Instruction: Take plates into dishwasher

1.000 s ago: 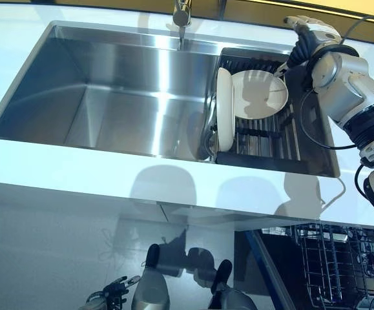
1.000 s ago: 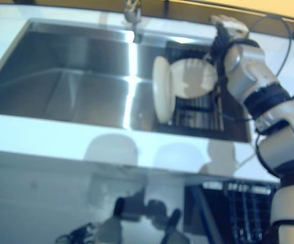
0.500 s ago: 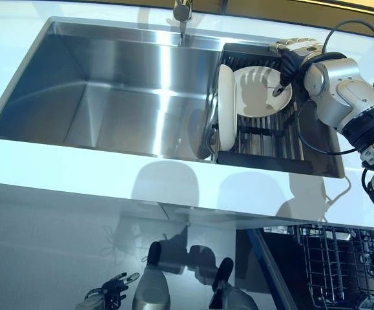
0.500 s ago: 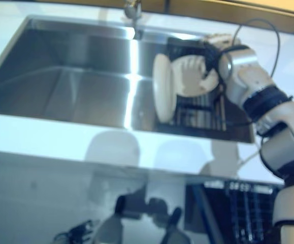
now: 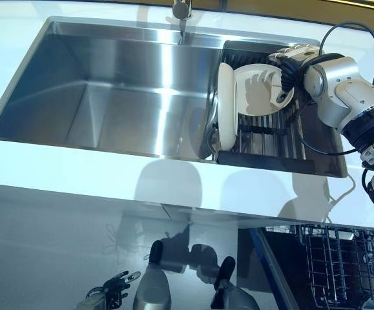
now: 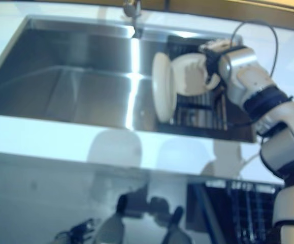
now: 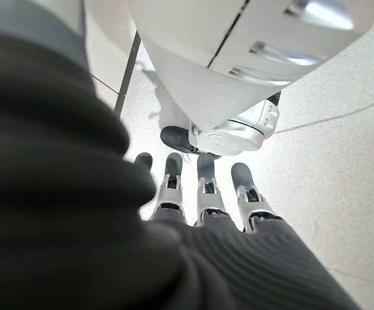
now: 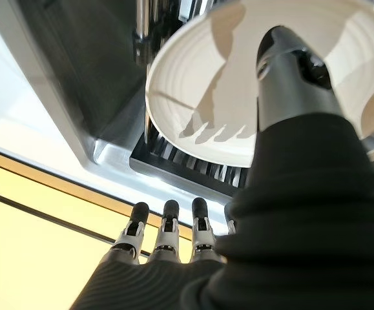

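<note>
A white plate (image 5: 259, 90) leans in the dark rack (image 5: 264, 139) at the right end of the sink (image 5: 109, 97), beside a second plate (image 5: 226, 106) standing on edge. The right hand (image 5: 289, 61) reaches its rim, thumb on its face, fingers straight behind. The left hand (image 7: 199, 194) hangs low, relaxed.

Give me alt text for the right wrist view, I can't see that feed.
The right hand reaches a white plate leaning in a dark dish rack: its thumb lies across the plate's face, and its straight fingers stretch past the rim. A pale counter runs beyond the rack.
</note>
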`<state>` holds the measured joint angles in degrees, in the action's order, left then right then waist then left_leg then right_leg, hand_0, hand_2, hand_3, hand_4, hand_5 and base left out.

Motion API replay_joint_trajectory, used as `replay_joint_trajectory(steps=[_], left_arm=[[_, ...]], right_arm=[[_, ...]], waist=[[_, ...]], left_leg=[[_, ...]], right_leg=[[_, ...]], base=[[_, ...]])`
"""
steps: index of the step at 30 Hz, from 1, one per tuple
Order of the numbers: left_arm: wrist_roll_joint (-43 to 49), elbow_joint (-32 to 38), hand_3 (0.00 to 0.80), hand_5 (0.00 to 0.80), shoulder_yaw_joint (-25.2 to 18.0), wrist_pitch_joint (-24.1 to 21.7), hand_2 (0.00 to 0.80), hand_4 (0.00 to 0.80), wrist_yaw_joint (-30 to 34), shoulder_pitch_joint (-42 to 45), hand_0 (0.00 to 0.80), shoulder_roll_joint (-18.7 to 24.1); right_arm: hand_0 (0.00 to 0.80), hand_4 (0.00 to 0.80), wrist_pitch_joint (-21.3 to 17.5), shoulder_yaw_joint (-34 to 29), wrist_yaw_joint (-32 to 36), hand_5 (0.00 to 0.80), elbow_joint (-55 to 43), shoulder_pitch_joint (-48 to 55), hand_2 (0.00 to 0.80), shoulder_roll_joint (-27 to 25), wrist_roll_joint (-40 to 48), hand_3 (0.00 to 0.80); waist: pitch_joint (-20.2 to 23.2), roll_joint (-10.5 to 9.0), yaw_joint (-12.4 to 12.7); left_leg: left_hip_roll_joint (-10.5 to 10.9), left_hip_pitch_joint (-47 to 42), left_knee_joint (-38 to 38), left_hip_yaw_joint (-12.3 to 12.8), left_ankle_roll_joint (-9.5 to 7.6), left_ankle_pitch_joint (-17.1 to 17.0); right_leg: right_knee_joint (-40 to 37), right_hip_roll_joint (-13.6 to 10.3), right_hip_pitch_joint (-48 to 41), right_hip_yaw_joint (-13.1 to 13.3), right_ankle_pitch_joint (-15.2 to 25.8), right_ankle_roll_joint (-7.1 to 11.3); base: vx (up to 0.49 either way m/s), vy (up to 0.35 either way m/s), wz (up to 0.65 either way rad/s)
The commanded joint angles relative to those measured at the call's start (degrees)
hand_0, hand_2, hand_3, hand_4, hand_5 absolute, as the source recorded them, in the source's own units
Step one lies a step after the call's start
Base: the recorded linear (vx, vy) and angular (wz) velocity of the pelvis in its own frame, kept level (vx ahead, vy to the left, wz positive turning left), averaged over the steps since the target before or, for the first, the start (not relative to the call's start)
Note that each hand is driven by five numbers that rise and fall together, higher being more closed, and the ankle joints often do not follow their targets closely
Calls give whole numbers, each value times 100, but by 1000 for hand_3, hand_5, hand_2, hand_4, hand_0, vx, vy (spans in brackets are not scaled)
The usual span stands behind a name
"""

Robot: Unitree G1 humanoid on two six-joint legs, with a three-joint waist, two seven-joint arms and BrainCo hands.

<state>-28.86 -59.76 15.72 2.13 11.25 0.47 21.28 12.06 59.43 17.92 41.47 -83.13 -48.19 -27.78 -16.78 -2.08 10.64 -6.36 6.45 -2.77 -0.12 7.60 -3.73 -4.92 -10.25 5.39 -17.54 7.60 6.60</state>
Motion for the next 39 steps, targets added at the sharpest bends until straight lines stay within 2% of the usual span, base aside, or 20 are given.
replay_joint_trajectory(steps=[1,26,33,39], left_arm=[[85,99,0,0,213,82,0,0,25,104,0,145],[94,21,0,0,187,-34,0,0,98,-5,0,71],[-5,-79,0,0,232,-145,0,0,120,-84,0,20],[43,-353,0,0,228,-301,0,0,133,-209,0,-69]], right_arm=[[0,0,6,333,-25,0,185,-360,0,-284,-303,0],[0,0,-118,-48,118,0,337,200,0,-59,-607,0],[0,0,-91,-65,-227,0,535,158,0,45,-784,0],[0,0,7,-170,-543,0,611,121,0,124,-365,0]], waist=[[-94,-157,216],[-219,-59,223],[-296,0,241],[-294,-31,249]], left_leg=[[276,341,-223,-38,-261,-408],[286,411,-223,0,-277,-438],[290,478,-223,2,-284,-454],[292,501,-223,-18,-288,-445]], right_leg=[[-8,-207,61,-4,207,251],[-8,-229,140,-12,234,227],[-8,-233,198,-29,244,218],[-7,-236,204,-71,235,207]], base=[[0,0,0],[0,0,0],[0,0,0],[0,0,0]])
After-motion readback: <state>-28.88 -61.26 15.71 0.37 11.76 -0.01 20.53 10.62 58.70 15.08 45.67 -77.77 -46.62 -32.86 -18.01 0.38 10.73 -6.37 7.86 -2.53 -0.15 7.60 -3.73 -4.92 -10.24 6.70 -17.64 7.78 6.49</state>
